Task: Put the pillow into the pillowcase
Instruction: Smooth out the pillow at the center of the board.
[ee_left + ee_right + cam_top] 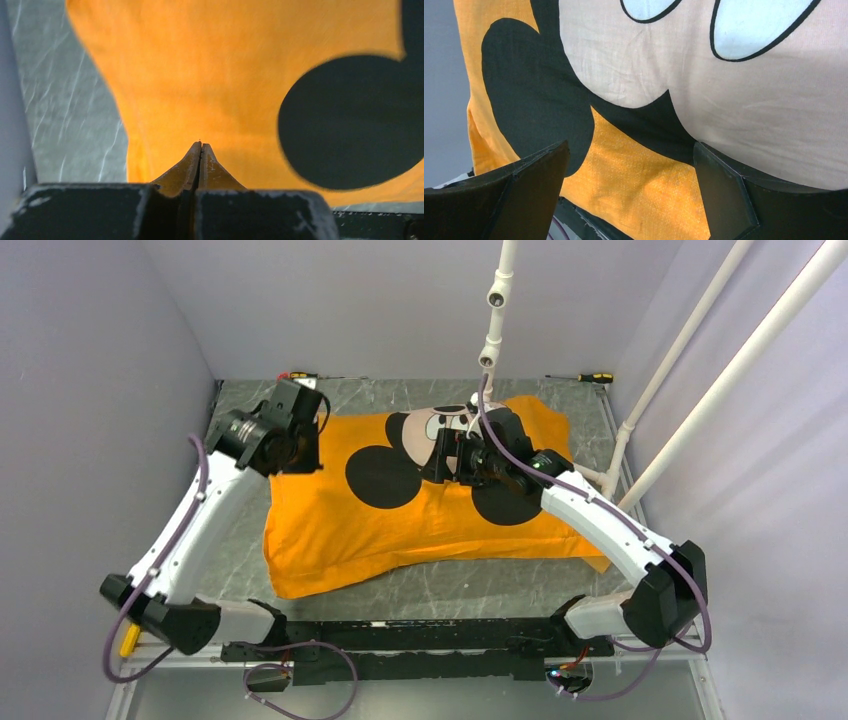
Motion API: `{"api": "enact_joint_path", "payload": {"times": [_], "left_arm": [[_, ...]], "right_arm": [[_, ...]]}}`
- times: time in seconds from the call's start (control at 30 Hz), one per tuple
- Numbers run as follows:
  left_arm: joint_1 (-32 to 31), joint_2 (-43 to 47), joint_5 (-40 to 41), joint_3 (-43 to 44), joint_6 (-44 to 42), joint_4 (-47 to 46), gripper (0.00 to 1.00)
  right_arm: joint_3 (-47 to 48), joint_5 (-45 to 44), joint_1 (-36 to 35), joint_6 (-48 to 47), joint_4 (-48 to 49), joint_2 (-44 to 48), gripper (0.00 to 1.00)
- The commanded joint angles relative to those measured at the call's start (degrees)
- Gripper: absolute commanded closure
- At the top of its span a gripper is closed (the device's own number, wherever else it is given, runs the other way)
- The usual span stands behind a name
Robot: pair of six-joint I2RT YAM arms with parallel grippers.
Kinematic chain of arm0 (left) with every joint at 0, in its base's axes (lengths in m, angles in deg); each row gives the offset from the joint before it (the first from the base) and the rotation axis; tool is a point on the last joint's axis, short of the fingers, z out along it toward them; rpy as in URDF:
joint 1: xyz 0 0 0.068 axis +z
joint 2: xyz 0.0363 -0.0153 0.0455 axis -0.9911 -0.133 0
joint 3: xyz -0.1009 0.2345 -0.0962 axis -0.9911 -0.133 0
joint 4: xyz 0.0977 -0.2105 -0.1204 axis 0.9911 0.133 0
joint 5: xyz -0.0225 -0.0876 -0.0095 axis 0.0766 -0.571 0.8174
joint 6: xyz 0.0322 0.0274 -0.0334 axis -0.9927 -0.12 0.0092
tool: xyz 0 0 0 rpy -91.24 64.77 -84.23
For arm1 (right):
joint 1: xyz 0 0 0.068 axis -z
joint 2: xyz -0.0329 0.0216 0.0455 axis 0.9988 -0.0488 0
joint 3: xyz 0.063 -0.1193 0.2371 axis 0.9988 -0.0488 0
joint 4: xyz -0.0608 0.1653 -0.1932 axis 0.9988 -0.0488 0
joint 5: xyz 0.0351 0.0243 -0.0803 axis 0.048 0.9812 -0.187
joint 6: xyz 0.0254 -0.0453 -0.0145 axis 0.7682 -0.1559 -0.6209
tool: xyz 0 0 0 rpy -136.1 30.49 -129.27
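The orange pillowcase [400, 520], printed with a mouse face and black round ears, lies bulging across the table. The pillow is hidden; no white fabric shows. My left gripper [300, 445] is over the case's far-left corner. In the left wrist view the gripper [201, 146] is shut, its tips pressed together above the orange cloth [210, 75] with nothing seen between them. My right gripper [452, 458] hovers over the printed face, wide open. In the right wrist view that gripper [631, 150] spans a patch of orange cloth [634, 185] below the pale face print [744, 95], its fingers [724, 190] apart.
The table is grey marble [470, 585] enclosed by lilac walls. Two screwdrivers lie along the back edge, one left [298, 375] and one right [592, 377]. A white pipe [497, 310] hangs down at the back centre, and slanted white pipes [700, 380] stand at the right.
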Motion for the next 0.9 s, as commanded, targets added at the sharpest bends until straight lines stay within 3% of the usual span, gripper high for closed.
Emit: {"api": "enact_joint_path", "payload": {"times": [0.0, 0.13, 0.33, 0.5, 0.67, 0.77, 0.87], "left_arm": [[6.6, -8.3, -9.7, 5.4, -9.4, -12.3, 0.96], [18.4, -13.1, -18.7, 5.6, -12.0, -20.8, 0.93], [37.9, -18.1, -31.3, -5.2, -10.6, -30.4, 0.93], [45.8, -23.2, -25.4, -10.8, -6.8, -27.6, 1.00], [50.1, -18.2, -25.3, -13.0, -6.5, -27.0, 0.99], [50.0, -11.5, -29.1, -13.5, -8.3, -27.7, 0.89], [49.7, -5.4, -33.6, -13.6, -11.0, -28.4, 0.53]], "right_arm": [[-0.2, 0.1, 0.6, -0.7, -5.5, 0.7, 0.01], [-1.4, 1.2, 0.6, -0.2, -4.0, 2.1, 0.01], [-4.3, 2.9, 0.6, 0.9, -1.1, 5.1, 0.01], [-5.2, 2.3, 0.9, 1.3, -1.4, 6.2, 0.01], [-3.8, -0.2, 1.0, 0.4, -3.5, 7.8, 0.01], [-3.5, -2.4, 1.1, -0.3, -4.4, 9.6, 0.01], [-3.6, -5.0, 1.2, -0.8, -5.0, 11.7, 0.01]]}}
